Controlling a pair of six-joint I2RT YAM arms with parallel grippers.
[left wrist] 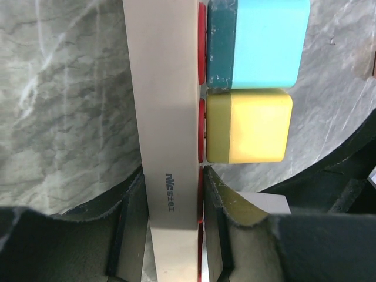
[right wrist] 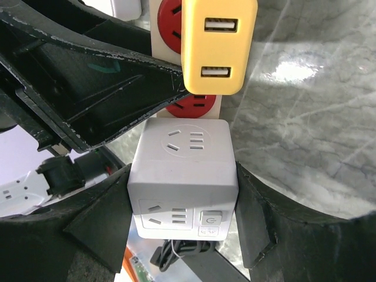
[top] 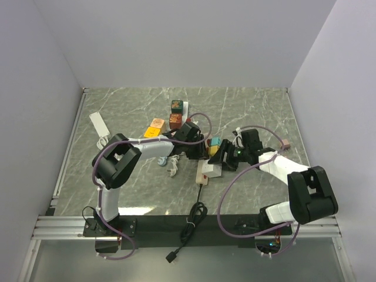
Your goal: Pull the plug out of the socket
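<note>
- Risk: the power strip (left wrist: 167,117) is likely lifting off the desk (top: 258,111) together with the white cube plug (right wrist: 183,147) if the left gripper (left wrist: 173,176) is slipping. Its jaws are pinching the strip's socket face and back.
- Risk: a tilted pull is likely binding the pins. The right gripper (right wrist: 182,170) jaws are pressing on the cube's two sides.
- The cube is sitting near the strip's end, next along from the yellow plug (right wrist: 218,47). It is showing a white, glossy, round-edged body with its own outlets and a button.
</note>
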